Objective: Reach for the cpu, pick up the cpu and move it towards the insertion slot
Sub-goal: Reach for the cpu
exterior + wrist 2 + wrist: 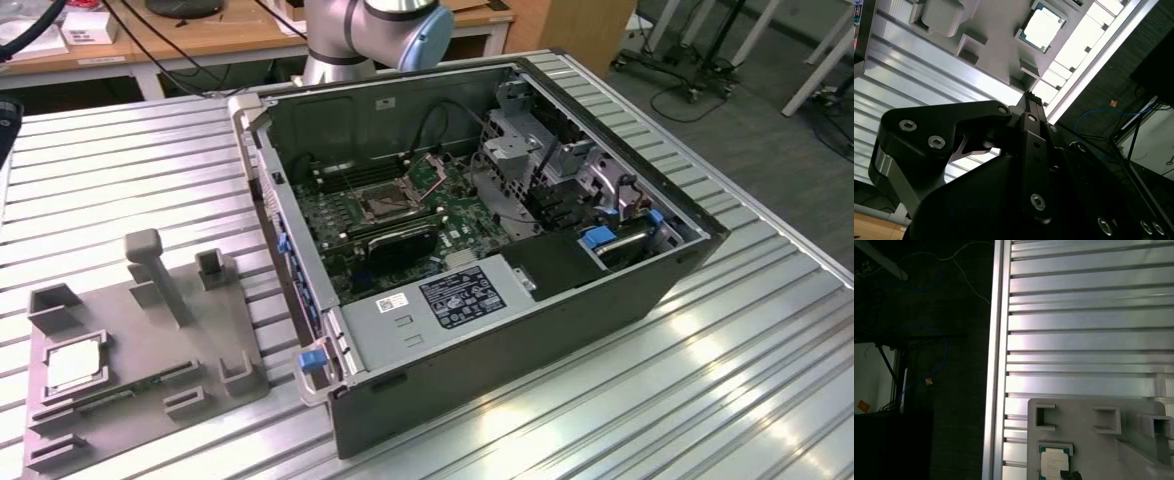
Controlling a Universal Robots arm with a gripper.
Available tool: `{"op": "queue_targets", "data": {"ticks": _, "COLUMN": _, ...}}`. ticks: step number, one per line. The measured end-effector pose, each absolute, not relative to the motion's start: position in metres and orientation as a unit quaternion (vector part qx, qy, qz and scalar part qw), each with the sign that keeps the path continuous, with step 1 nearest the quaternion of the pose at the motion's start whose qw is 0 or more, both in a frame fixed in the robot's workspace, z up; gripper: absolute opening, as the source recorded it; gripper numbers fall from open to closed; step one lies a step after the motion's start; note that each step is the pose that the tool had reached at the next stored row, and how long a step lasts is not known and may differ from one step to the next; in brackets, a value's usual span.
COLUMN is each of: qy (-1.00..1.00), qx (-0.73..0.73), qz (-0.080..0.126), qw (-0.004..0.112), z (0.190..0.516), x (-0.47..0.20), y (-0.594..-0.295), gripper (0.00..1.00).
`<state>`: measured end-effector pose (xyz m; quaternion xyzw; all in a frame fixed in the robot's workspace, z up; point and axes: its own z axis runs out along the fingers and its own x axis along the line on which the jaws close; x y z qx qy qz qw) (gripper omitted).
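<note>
cpu (76,365) lies flat in a square recess of the grey tray (200,350), lower left of the exterior view, silvery face up. It's square, so no real long axis; its edges run parallel to the tray's edges. It shows in both wrist views (1043,27) (1055,462), seated in that recess.

hand (1028,100): black body in the foreground of the second wrist view, well apart from the cpu and with no hold on it. Open or closed: closed, empty.

insertion slot (378,205) is on the board inside the open PC case (534,330), frame centre, silver frame with a dark middle. The case's near side wall stands between tray and slot.

On the tray: a tall upright post (147,265) above the cpu in frame, low blocks around the recess, and a narrow memory stick (127,392) lying just below and right of the cpu.

arm (380,30) rises at top centre behind the case.

Ribbed aluminium tabletop (134,160) carries tray and case. Wooden desk (200,45) at the upper left, dark floor (747,110) upper right, blue cable (939,355) on the floor in the first wrist view.
</note>
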<state>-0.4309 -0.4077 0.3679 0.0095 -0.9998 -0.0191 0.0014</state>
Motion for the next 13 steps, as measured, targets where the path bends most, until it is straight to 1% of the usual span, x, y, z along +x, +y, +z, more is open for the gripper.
{"op": "queue_targets", "data": {"ticks": 13, "qy": -1.000, "qx": 0.010, "qz": -0.019, "qw": 0.001, "z": 0.3677, "x": -0.4354, "y": -0.4077, "gripper": 0.11}}
